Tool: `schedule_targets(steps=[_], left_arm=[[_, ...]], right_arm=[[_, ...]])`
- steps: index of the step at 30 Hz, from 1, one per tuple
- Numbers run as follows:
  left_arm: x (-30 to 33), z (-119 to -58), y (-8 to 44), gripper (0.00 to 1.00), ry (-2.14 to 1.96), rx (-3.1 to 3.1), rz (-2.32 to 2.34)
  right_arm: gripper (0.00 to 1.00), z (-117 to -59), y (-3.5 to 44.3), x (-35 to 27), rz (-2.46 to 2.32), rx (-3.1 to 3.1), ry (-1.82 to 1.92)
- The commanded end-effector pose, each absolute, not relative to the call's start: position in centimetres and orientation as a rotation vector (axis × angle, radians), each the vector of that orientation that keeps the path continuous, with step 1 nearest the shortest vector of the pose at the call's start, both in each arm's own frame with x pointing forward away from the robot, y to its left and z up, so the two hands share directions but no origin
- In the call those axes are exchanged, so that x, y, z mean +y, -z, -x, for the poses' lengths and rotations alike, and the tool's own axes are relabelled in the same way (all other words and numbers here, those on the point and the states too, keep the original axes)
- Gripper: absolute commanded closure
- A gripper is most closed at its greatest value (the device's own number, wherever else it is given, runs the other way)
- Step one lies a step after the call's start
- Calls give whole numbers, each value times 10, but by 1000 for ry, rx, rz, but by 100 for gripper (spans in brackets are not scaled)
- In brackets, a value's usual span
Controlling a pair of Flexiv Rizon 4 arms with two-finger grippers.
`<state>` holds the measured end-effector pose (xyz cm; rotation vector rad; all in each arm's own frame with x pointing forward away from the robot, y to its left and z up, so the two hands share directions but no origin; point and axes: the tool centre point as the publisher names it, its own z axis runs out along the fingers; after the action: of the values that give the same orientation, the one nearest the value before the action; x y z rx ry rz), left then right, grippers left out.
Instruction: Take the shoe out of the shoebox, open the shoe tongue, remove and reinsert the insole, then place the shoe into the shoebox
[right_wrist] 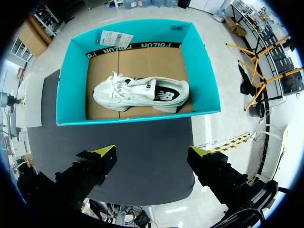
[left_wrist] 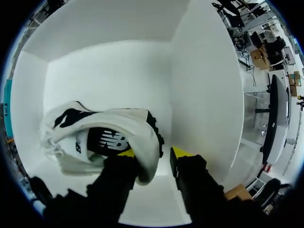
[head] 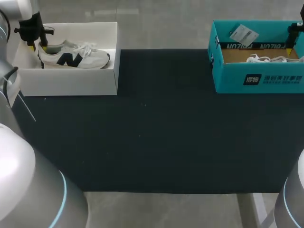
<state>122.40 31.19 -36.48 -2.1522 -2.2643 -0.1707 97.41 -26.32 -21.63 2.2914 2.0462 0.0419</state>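
1. A black mat (head: 156, 137) covers the middle of the table, and both boxes sit along its far edge.
2. The white shoebox (head: 71, 81) stands open at the mat's far left corner, hanging off the mat to the left.
3. Inside it, a grey-and-white shoe (head: 76, 57) with a dark side logo sits upright. Its toe points toward the mat's middle and its heel away from it.
4. The left gripper (left_wrist: 153, 153) is down in that box at the shoe's heel. One yellow fingertip (left_wrist: 126, 153) is tucked into the shoe's opening, and the other stands outside the heel.
5. A thin strip of box floor shows between the outer finger and the heel. From here the fingers look parted around the heel rather than pinching it.
6. The teal shoebox (head: 266, 78) sits open at the mat's far right corner, with a white paper tag (head: 243, 34) at its far rim.
7. A white shoe (right_wrist: 140, 94) sits upright on the brown cardboard floor of the teal box.
8. The right gripper (right_wrist: 153, 153) hangs above the mat's far right part, on the near side of the teal box. Its fingers are spread wide with nothing between them.
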Motion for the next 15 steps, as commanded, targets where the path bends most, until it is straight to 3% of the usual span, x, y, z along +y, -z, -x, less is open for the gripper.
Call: schedule_targets(steps=[1, 12, 13, 15], left_arm=[[318, -1247, 380, 60, -5, -2203, 2091], [316, -1247, 397, 61, -84, -2190, 2073], [316, -1247, 398, 65, -99, -2191, 2069], [316, -1247, 400, 90, -102, -2188, 2065]], right_arm=[[0, -973, 216, -263, -2291, 2044, -45], [0, -973, 216, -263, -2291, 2044, -45], [0, -973, 216, -263, -2291, 2044, -45], [0, -973, 216, -263, -2291, 2044, -45]])
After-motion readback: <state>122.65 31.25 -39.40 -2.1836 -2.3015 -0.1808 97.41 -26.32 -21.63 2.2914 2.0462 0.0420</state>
